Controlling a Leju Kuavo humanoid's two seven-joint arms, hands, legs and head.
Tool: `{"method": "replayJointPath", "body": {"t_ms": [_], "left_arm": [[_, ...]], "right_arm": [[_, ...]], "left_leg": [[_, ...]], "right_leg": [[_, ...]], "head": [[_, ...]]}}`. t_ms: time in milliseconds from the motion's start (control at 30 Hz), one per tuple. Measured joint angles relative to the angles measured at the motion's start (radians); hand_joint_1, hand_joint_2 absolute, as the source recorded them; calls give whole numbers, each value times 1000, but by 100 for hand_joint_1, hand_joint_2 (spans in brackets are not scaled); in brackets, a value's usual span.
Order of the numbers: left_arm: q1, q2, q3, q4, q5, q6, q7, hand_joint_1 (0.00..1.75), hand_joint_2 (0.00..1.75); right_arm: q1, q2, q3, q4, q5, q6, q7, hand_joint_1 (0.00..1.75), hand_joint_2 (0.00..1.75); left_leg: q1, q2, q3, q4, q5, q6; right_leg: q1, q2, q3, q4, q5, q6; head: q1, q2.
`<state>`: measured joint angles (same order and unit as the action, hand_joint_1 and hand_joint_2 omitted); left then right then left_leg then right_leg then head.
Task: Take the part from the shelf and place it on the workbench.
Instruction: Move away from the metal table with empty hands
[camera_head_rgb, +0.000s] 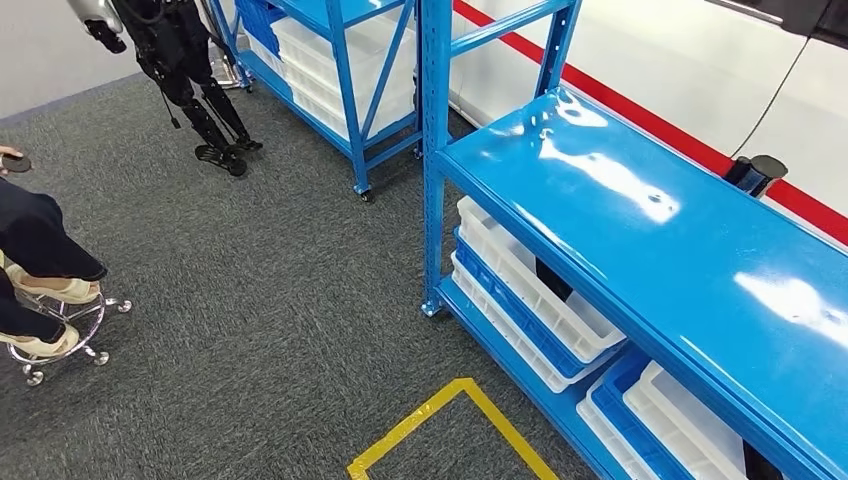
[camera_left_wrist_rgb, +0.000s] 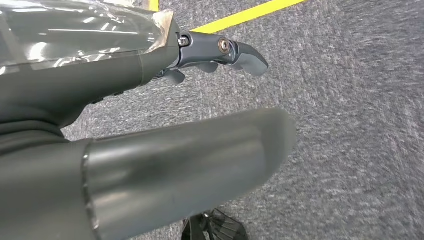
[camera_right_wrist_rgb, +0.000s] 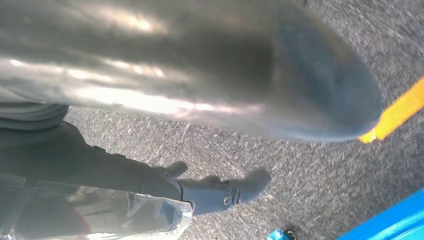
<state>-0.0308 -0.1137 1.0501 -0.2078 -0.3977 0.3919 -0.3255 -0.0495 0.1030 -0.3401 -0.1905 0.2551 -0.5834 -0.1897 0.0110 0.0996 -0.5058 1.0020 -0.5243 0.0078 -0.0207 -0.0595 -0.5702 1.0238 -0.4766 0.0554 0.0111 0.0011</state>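
A blue metal shelf (camera_head_rgb: 640, 230) with a bare glossy top stands on my right in the head view. Stacked white and blue bins (camera_head_rgb: 520, 290) sit on its lower level, and something dark (camera_head_rgb: 552, 278) shows inside them; I cannot tell what it is. My left hand (camera_left_wrist_rgb: 165, 150) hangs over the grey carpet, its fingers (camera_left_wrist_rgb: 235, 52) stretched out and holding nothing. My right hand (camera_right_wrist_rgb: 190, 100) also hangs over the carpet with its fingers (camera_right_wrist_rgb: 220, 192) apart and nothing in it.
A second blue shelf (camera_head_rgb: 340, 60) with white bins stands farther back. Yellow tape (camera_head_rgb: 450, 420) marks the carpet near the shelf. A person (camera_head_rgb: 40, 250) sits on a wheeled stool (camera_head_rgb: 70, 330) at the left. Another robot's dark legs (camera_head_rgb: 200, 100) stand beyond.
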Motion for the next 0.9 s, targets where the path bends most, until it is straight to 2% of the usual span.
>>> {"method": "replayJointPath", "body": {"t_ms": [67,100,133,167,200,233,267,300,333,367,400,433,467,500,533,567,600,633,667,733,767,800,833,867,900], "left_arm": [[-2,1,0,0,0,0,0,0,0],[-4,1,0,0,0,0,0,0,0],[-5,1,0,0,-1,0,0,0,0],[-5,0,0,0,-1,0,0,0,0],[-4,0,0,0,-1,0,0,0,0],[-2,-1,0,1,-2,-1,0,0,0],[-1,0,0,1,-2,-2,0,0,0],[0,0,0,1,-2,-5,0,0,0],[1,0,0,1,-2,-8,0,0,0],[1,0,0,1,-2,-12,0,0,0],[1,0,0,1,-2,-14,0,0,0],[1,1,0,1,-3,-15,0,0,0],[1,1,0,2,-3,-16,0,0,0],[1,2,0,2,-4,-16,0,0,0],[0,2,0,2,-5,-16,0,0,0],[-1,2,0,2,-6,-16,0,0,0],[-2,1,0,2,-7,-17,0,0,0],[-3,1,0,2,-8,-18,0,0,0],[-2,0,0,2,-9,-19,1,0,0],[0,0,0,2,-11,-21,3,0,0],[1,0,0,2,-12,-21,4,0,0],[2,0,0,3,-12,-21,5,0,0],[2,0,0,3,-12,-22,5,0,0],[2,0,0,3,-12,-22,5,0,0],[2,0,0,3,-12,-23,5,0,0]], "right_arm": [[0,0,0,0,1,0,1,0,0],[0,-1,0,0,1,0,1,0,0],[0,-2,0,0,1,-1,1,0,0],[-1,-2,0,0,1,-1,2,0,0],[-1,-1,0,0,1,-1,3,0,0],[-2,-1,1,0,1,-1,4,0,0],[-3,0,1,0,1,-1,5,0,0],[-2,0,1,0,1,-1,6,0,0],[-2,0,1,0,1,-1,7,0,0],[-1,-1,1,0,1,-2,8,0,0],[-2,0,1,0,1,-2,8,0,0],[-2,0,1,0,1,-2,8,0,0],[-3,1,1,0,1,-3,8,0,0],[-4,2,1,0,1,-3,8,0,0],[-3,3,1,0,0,-3,8,0,0],[-1,3,1,0,0,-4,7,0,0],[2,3,1,0,0,-4,7,0,0],[4,3,1,1,0,-4,7,0,0],[4,3,1,1,-1,-4,7,0,0],[2,3,1,1,-2,-4,7,0,0],[1,3,1,1,-2,-4,7,0,0],[2,3,1,1,-2,-4,7,0,0],[3,2,1,1,-2,-4,8,0,0],[5,1,1,1,-2,-4,8,0,0],[6,0,1,1,-2,-4,9,0,0]], "left_leg": [[2,15,8,-4,-6,-11],[5,9,11,-1,-12,-17],[8,-8,8,14,-27,-22],[11,-33,-6,51,-53,-25],[12,-63,-31,110,-87,-26],[12,-83,-66,180,-122,-26],[12,-93,-100,245,-147,-25],[12,-98,-124,284,-153,-23],[12,-101,-132,286,-137,-21],[12,-106,-121,250,-104,-17],[12,-119,-96,186,-61,-13],[12,-142,-69,117,-26,-9],[11,-159,-47,64,-3,-6],[10,-172,-34,30,8,-4],[6,-173,-30,20,8,-2],[4,-161,-29,16,10,2],[3,-149,-25,11,14,9],[3,-138,-21,5,19,16],[4,-124,-18,-1,23,23],[3,-96,-17,-6,26,30],[2,-79,-17,-5,26,31],[2,-65,-17,-5,26,31],[2,-50,-17,-5,25,30],[2,-38,-16,-5,23,28],[3,-27,-14,-4,21,25]], "right_leg": [[4,16,1,-1,-1,-18],[2,26,2,-3,-1,-25],[-1,37,4,-5,0,-33],[-5,47,7,-6,1,-41],[-5,57,6,-7,2,-47],[-3,67,5,-7,3,-52],[0,80,4,-6,4,-55],[2,93,4,-6,4,-56],[4,106,6,-6,4,-56],[5,121,7,-5,4,-56],[5,135,10,-5,4,-55],[7,148,10,-4,4,-54],[10,161,10,-3,4,-52],[10,172,7,-3,5,-48],[10,182,3,-4,7,-42],[8,193,-2,-6,9,-35],[7,191,-7,-3,9,-29],[8,176,-14,6,4,-26],[10,149,-32,39,-14,-27],[11,94,-88,152,-65,-33],[10,80,-122,221,-91,-33],[8,75,-142,263,-102,-29],[5,69,-147,274,-100,-21],[2,63,-127,236,-81,-10],[0,47,-90,167,-54,0]], "head": [[-1,0],[-2,0],[-4,0],[-6,0],[-9,0],[-11,0],[-11,0],[-11,0],[-11,0],[-11,0],[-11,0],[-11,0],[-11,0],[-11,0],[-11,0],[-11,0],[-11,0],[-10,0],[-7,0],[-1,0],[1,0],[2,0],[2,0],[2,0],[2,0]]}}
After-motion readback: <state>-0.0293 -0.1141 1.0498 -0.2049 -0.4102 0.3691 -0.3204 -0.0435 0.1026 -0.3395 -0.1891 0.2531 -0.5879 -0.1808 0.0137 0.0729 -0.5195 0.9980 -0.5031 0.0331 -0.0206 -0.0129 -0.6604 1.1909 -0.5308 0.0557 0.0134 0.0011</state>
